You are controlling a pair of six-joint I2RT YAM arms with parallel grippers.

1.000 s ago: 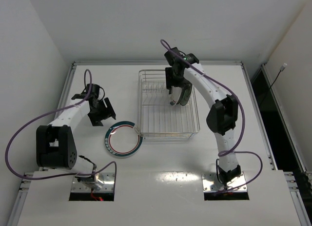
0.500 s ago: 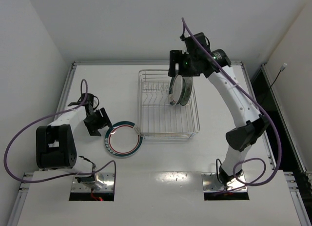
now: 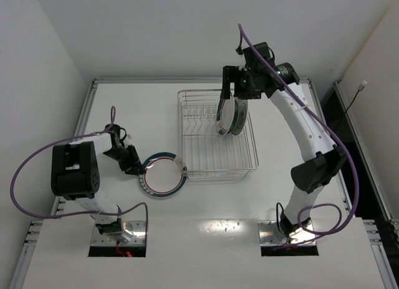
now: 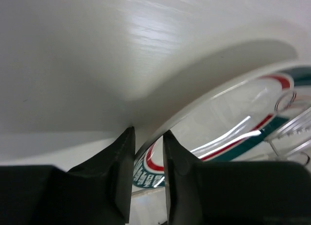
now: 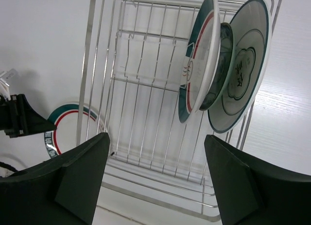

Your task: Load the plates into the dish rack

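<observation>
A white plate with a dark green rim and red ring (image 3: 165,175) lies on the table, its right edge against the dish rack (image 3: 218,172). My left gripper (image 3: 132,165) sits low at the plate's left edge. In the left wrist view that gripper (image 4: 148,132) is shut on the rim of the plate (image 4: 218,118). Three plates stand upright in the dish rack (image 5: 87,55): a green-rimmed one (image 5: 199,60), a smaller teal one (image 5: 221,64) and a larger one (image 5: 240,64) with a thin dark green rim. My right gripper (image 3: 235,89) hangs high above them, and its jaws (image 5: 158,181) are wide open and hold nothing.
The rack's left half holds bare upright dividers (image 5: 146,60). Raised rails border the table, such as the back rail (image 3: 199,80). The left arm's purple cable (image 3: 37,158) loops beside its base. A wire of the rack (image 4: 291,123) shows just behind the held plate.
My left gripper slid down to the table plate and closed on its left rim. The plate shifted slightly right, against the rack. The right gripper stayed open above the rack.
</observation>
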